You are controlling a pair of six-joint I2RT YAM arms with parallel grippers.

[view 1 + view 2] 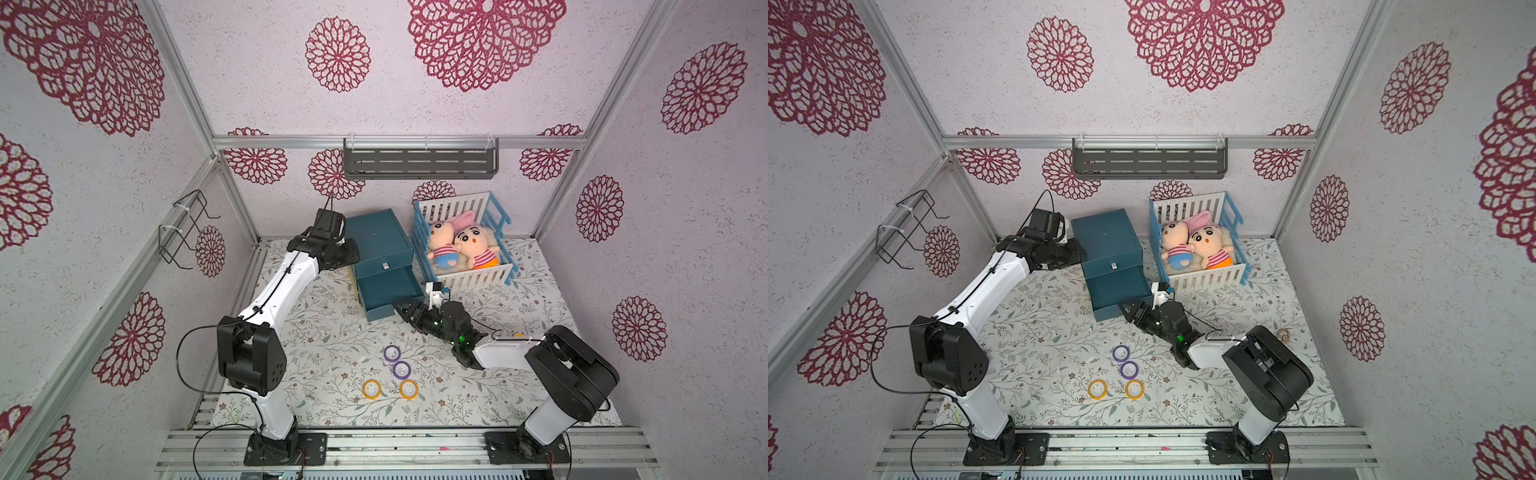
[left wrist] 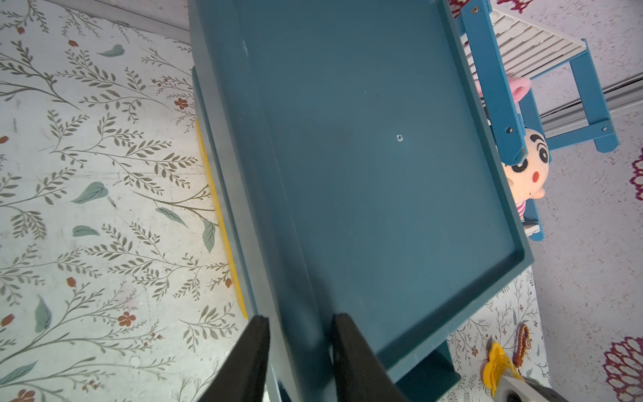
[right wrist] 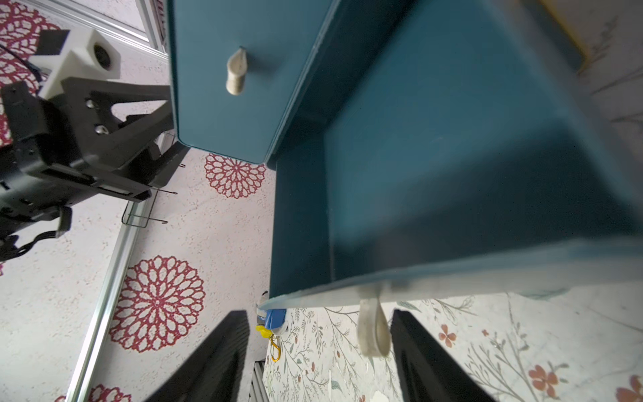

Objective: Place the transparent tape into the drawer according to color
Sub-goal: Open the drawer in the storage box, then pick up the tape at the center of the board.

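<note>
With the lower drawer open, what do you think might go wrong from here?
1. The pull loop hangs between the fingers of the open right gripper, close to one of them; backing away could snag it and shift the drawer.
2. The two purple rolls lie very close together, so grasping one may knock the other.
3. The left gripper seems clamped on the cabinet edge; releasing abruptly might jolt it.

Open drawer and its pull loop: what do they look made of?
Open drawer: smooth teal walls, faint sheen, thin rim; likely plastic, possibly coated board. Pull loop: pale, matte flat band bent into a soft loop; looks like fabric or faux leather, can't tell which.
</note>
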